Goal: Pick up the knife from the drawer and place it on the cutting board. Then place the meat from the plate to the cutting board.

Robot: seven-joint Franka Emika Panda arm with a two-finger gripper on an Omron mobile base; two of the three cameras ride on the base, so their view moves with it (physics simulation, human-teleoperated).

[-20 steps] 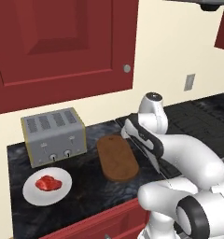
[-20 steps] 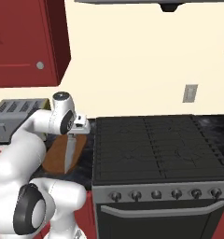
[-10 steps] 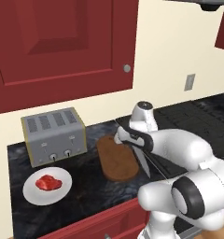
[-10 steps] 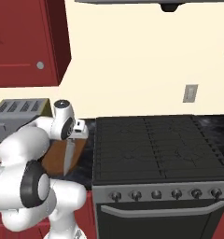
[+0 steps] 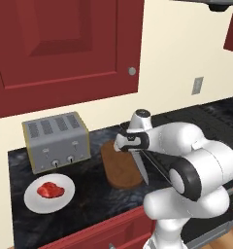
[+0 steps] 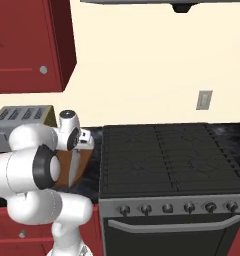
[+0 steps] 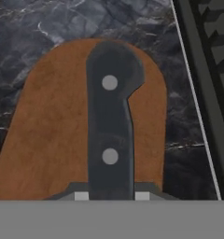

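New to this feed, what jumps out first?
The white arm's gripper is shut on the knife, its black handle hanging over the brown cutting board in the hand view. Left of the board, red meat sits on a white plate in front of the silver toaster. A black stove lies right of the board.

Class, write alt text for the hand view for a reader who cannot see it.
A knife with a black, two-rivet handle is held in the shut gripper, directly above a brown wooden cutting board. The board lies on a dark marbled counter, with the stove's edge along the right.
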